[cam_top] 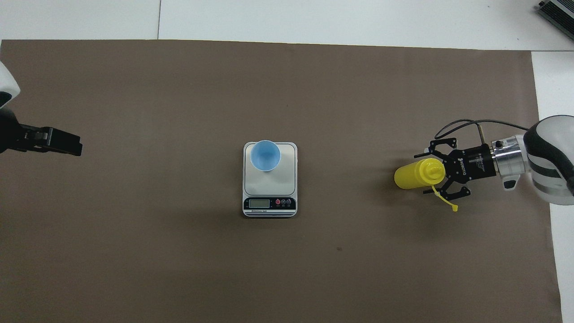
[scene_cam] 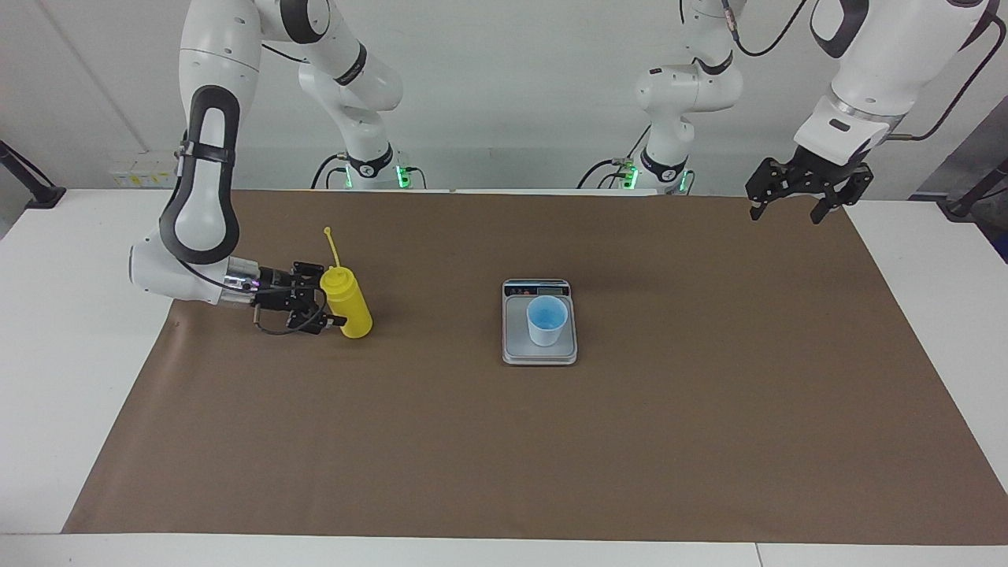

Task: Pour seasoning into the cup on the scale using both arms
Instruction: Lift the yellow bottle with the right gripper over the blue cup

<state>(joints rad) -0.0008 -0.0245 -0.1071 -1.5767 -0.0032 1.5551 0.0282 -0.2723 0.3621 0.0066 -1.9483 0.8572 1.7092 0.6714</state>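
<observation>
The seasoning, a yellow squeeze bottle (scene_cam: 351,305) (cam_top: 415,175), stands upright on the brown mat toward the right arm's end of the table, its thin nozzle (scene_cam: 334,248) pointing up. My right gripper (scene_cam: 331,299) (cam_top: 423,174) slants downward at the bottle's side, open, with one finger on each side of the bottle's upper body. The pale blue cup (scene_cam: 546,319) (cam_top: 265,155) stands on the silver scale (scene_cam: 520,340) (cam_top: 280,179) at the middle of the mat. My left gripper (scene_cam: 787,214) (cam_top: 67,144) hangs open and empty in the air over the middle of the mat's edge at the left arm's end.
A brown mat (scene_cam: 551,457) covers most of the white table (scene_cam: 63,339). A grey device (cam_top: 558,11) sits at the table's farthest corner on the right arm's end. The scale's display strip (cam_top: 269,204) faces the robots.
</observation>
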